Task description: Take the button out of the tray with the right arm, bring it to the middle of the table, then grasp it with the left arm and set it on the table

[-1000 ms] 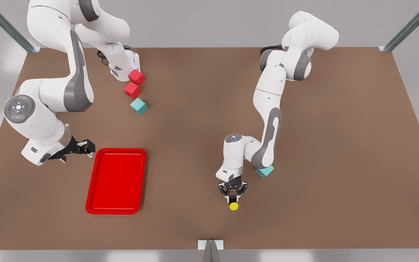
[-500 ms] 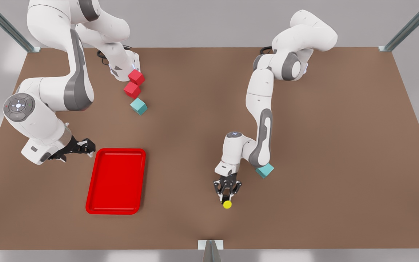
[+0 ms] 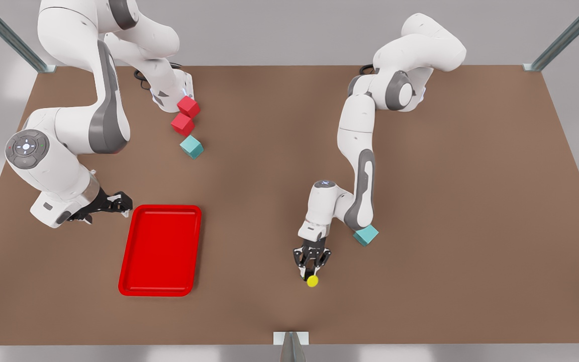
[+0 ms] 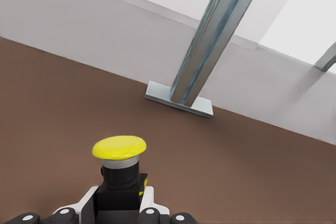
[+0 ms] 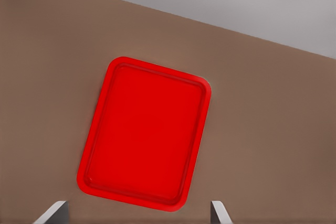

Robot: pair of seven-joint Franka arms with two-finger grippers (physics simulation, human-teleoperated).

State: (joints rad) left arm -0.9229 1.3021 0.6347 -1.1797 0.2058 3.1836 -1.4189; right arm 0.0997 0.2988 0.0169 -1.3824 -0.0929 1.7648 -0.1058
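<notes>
The left hand [image 3: 311,273] is closed on the button [image 3: 312,281], its fingers [image 4: 148,203] clamping the dark boxy body from both sides while the yellow cap sticks out past the fingertips. In the front view it sits near the middle of the table [image 3: 470,201], toward the near edge, and whether the button already touches the surface cannot be told. The step in hand appears to be the set-down, and doing it well likely means lowering straight and slowly until the body bears on the table, then parting the fingers only a little and lifting away along the same line so the small top-heavy piece is not dragged or tipped. The right hand [image 3: 118,202] waits just beside the far corner of the empty red tray [image 3: 128,251] on the front view's left; its wrist view shows two finger tips [image 5: 52,214] set wide apart with nothing between them, so it is open. The surface is a plain matte brown top with little to snag on. A teal cube [image 3: 366,235] lies near the left arm's elbow, and two red cubes [image 3: 185,115] and another teal cube [image 3: 191,147] lie close together near the right arm's base. Metal posts [image 4: 210,40] stand at the table's edges against pale grey walls.
</notes>
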